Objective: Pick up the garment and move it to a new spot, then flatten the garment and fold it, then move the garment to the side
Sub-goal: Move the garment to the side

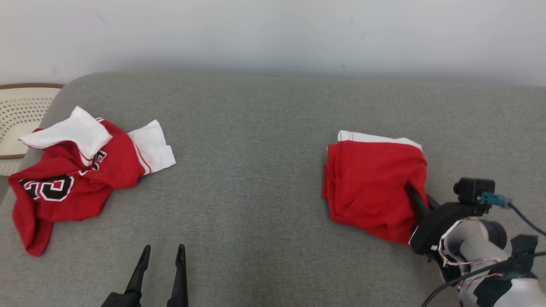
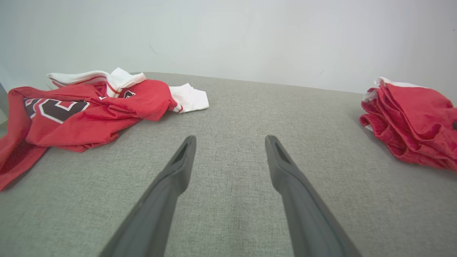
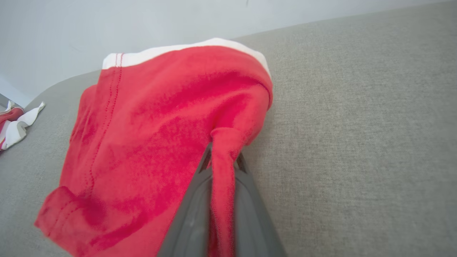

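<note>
From the head view, a grey fabric cushion (image 1: 256, 179) runs wide under a plain pale wall (image 1: 273, 34). At nine o'clock a crumpled red-and-white jersey (image 1: 85, 179) lies near the cushion's rounded corner. Past that corner is a cream perforated thing (image 1: 21, 115), perhaps a chair seat, though I cannot tell. The folded red garment (image 1: 375, 187) sits at three o'clock with the right gripper (image 1: 410, 187) at its near-right edge. The left gripper (image 1: 164, 251) hangs at seven o'clock. In the left wrist view its fingers are spread over bare weave, the jersey at ten o'clock and the folded garment at three. In the right wrist view the fingers (image 3: 250, 214) are pressed together, pinching a ridge of red cloth.
</note>
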Robot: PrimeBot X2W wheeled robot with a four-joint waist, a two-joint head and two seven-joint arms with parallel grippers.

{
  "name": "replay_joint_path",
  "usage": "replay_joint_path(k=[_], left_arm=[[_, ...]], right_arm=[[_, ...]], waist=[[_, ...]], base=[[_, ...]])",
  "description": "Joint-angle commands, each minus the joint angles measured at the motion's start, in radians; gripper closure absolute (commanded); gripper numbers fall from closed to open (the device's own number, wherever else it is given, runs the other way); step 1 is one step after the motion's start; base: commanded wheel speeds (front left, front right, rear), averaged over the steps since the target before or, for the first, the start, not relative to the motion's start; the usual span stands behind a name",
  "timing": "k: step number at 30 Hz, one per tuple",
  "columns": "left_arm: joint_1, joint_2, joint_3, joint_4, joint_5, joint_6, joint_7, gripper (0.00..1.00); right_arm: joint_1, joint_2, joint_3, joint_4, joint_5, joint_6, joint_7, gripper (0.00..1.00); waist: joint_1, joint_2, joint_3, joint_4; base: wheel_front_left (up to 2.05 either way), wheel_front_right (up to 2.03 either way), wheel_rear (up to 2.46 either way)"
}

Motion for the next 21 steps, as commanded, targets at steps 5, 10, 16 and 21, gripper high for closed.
replay_joint_path(k=[5,10,16,21], left_arm=[[-0.021,0.001,0.007,-0.008,0.016,-0.004,-0.003,0.00],[-0.044,0.003,0.018,-0.024,0.037,-0.008,-0.003,0.00],[-0.074,0.014,0.031,-0.053,0.058,-0.017,-0.003,0.00],[-0.088,0.025,0.040,-0.080,0.076,-0.016,-0.003,0.00]], right_arm=[[-0.076,-0.062,0.058,0.004,-0.030,0.000,0.019,1.00],[-0.160,-0.119,0.112,0.006,-0.054,0.000,0.040,1.00],[-0.262,-0.191,0.168,0.023,-0.075,0.000,0.062,1.00],[-0.331,-0.244,0.214,0.036,-0.078,0.000,0.074,1.00]], waist=[[0.0000,0.0000,0.034,-0.056],[0.0000,0.0000,0.075,-0.092],[0.0000,0.0000,0.132,-0.117],[0.0000,0.0000,0.175,-0.127]], base=[[0.00,0.00,0.00],[0.00,0.00,0.00],[0.00,0.00,0.00],[0.00,0.00,0.00]])
